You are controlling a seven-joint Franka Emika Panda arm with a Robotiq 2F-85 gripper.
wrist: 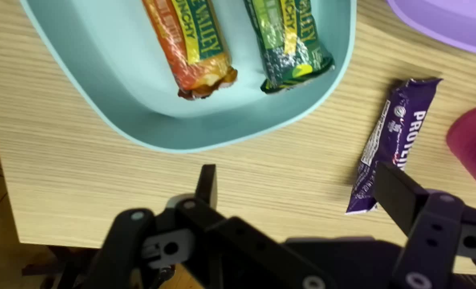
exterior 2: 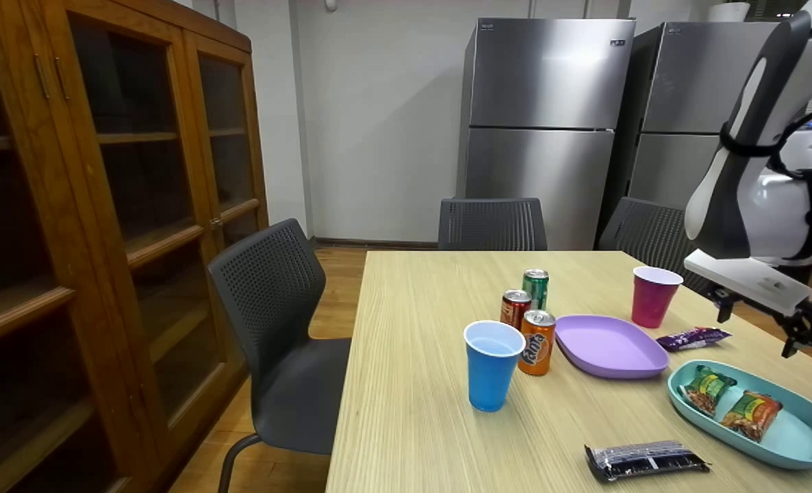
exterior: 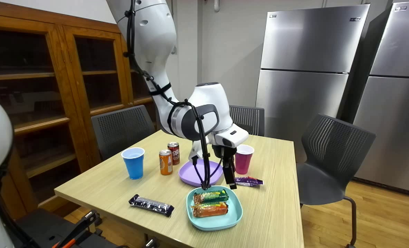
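When viewed from above, note gripper [wrist: 297, 176] spread, pinching nothing, at unclear height near purple bar [wrist: 398, 124] on table [wrist: 81, 168]; find granola bars [wrist: 194, 44] in teal tray [wrist: 206, 131], presumably walled to prevent sliding.

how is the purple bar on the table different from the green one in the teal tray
Place: the purple bar lies directly on the table; the green bar lies inside the teal tray.
Print: the purple bar shows white lettering; the green bar has a yellow band.
Wrist view: the gripper hides part of the purple bar; the top edge cuts off the green bar.
Shared: both are wrapped bars, lying down, and neither is gripped.
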